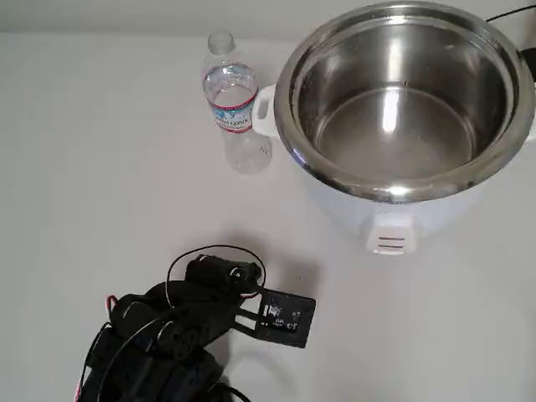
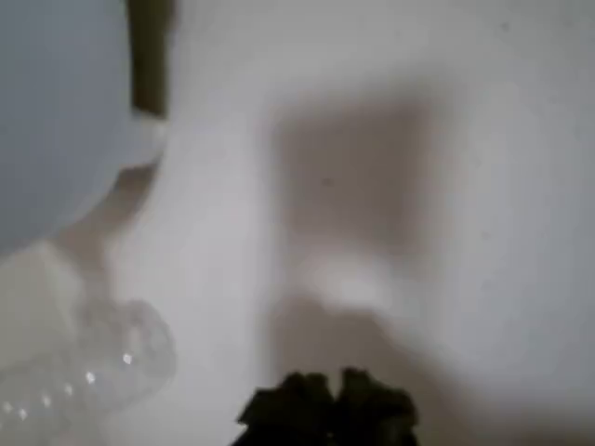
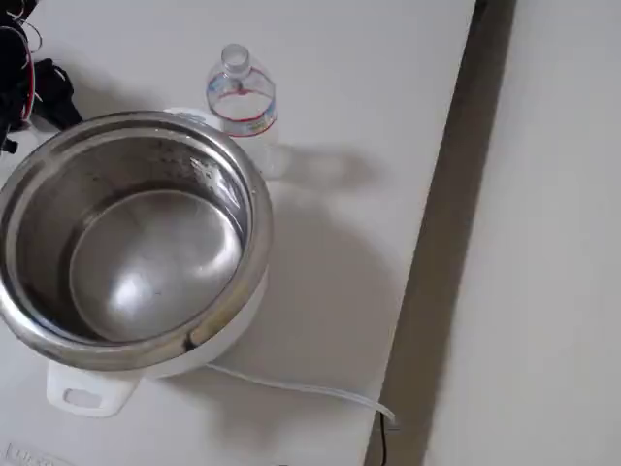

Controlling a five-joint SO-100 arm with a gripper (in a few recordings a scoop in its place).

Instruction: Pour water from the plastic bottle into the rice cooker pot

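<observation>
The plastic bottle [image 1: 231, 102] stands upright on the white table, just left of the cooker's side handle [image 1: 262, 107]; its label is white with red bands. I cannot make out the water inside it. The rice cooker pot [image 1: 402, 151] is a shiny steel bowl in a white body, with nothing showing inside. My black arm [image 1: 180, 322] is folded low at the front left, well apart from both. In the blurred wrist view my gripper [image 2: 327, 409] shows as dark tips close together, holding nothing, with the bottle [image 2: 84, 372] at lower left. The fixed view has the bottle [image 3: 242, 97] behind the pot [image 3: 146, 262].
A white power cable [image 3: 301, 388] runs from the cooker toward the table's right edge [image 3: 437, 243] in the fixed view. A black camera plate [image 1: 283, 317] sticks out from my arm. Bare white tabletop lies between my arm and the bottle.
</observation>
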